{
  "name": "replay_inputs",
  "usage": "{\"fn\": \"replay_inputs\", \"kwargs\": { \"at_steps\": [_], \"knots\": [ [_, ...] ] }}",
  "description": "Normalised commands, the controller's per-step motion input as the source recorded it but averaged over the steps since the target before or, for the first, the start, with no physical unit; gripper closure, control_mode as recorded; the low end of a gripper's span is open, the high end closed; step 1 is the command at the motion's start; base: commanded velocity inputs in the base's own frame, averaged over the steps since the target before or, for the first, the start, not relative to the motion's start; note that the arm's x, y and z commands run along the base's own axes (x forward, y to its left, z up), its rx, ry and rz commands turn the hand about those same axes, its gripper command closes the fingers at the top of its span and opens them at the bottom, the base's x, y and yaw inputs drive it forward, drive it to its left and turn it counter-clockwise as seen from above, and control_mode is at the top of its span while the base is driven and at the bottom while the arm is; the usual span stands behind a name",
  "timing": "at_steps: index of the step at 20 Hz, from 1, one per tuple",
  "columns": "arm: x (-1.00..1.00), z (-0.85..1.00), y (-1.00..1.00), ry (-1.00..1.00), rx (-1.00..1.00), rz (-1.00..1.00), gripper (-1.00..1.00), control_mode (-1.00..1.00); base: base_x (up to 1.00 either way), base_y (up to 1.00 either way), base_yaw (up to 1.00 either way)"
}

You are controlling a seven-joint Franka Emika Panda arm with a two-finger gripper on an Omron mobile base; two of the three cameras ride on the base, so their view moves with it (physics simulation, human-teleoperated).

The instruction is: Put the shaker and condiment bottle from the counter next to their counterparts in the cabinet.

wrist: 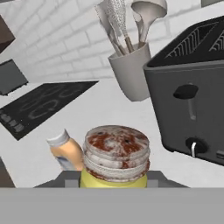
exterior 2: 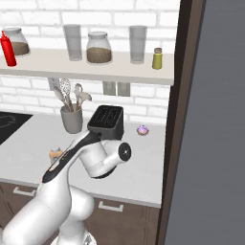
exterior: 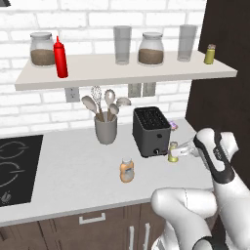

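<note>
The gripper [exterior: 179,151] is closed on the shaker [exterior: 173,152], which stands just in front of the toaster's [exterior: 152,131] right corner; in the hand view its speckled cap sits between the fingertips at 6 o'clock. From the shaker, the condiment bottle [exterior: 126,171] stands apart at about 8 o'clock on the counter [exterior: 73,171], untouched. Further back, the utensil holder [exterior: 106,129] sits at 10 o'clock from the toaster. Up on the cabinet [exterior: 122,73], the red squeeze bottle [exterior: 60,57] waits at the left end and the second shaker [exterior: 210,54] at the right end. As I judge it, the first grasp is made but nothing is yet shelved: the held shaker must go up beside its twin, then the condiment bottle beside the red one
</note>
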Motion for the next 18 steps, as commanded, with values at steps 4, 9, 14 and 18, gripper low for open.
{"fn": "replay_inputs", "kwargs": {
  "at_steps": [4,9,14,18],
  "knots": [
    [-0.12,0.5,0.0,0.06,0.0,-0.08,1.0,-1.0,0.0,0.0,0.0],
    [-0.05,0.5,0.0,0.0,0.0,-0.13,1.0,-1.0,0.0,0.0,0.0],
    [0.0,0.53,0.0,-0.03,0.0,-0.14,1.0,-1.0,0.0,0.0,0.0],
    [0.0,0.69,0.0,-0.15,0.0,-0.11,1.0,-1.0,0.0,0.0,0.0]
  ]
}}
